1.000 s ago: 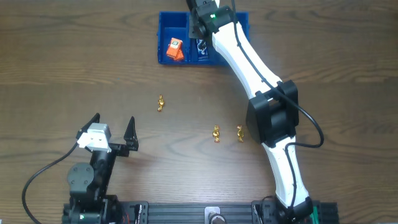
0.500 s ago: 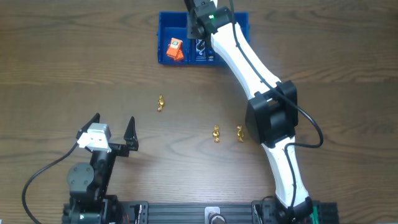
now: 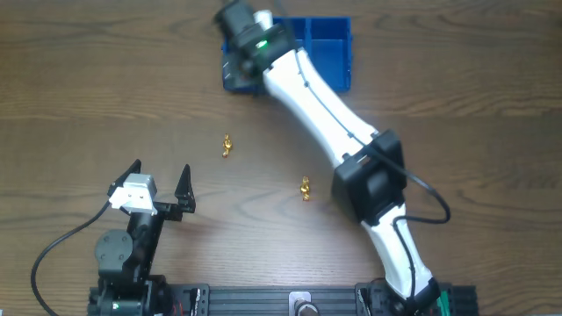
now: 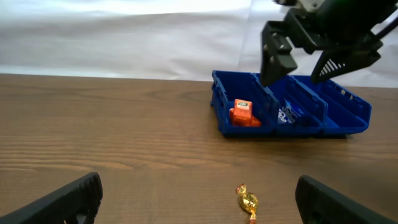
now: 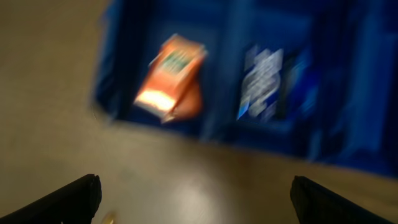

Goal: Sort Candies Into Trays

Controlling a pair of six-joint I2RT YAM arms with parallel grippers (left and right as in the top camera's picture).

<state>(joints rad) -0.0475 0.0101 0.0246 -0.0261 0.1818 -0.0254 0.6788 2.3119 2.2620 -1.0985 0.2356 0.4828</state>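
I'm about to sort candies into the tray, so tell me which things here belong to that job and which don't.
Job: blue tray, orange candy, blue candy, three gold candies.
Just there: wooden table, white backdrop.

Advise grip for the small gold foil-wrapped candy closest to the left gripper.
Take the small gold foil-wrapped candy at its plump middle, coming straight down. It lies flat on the wooden table with twisted ends along its length, so close across its narrow width.
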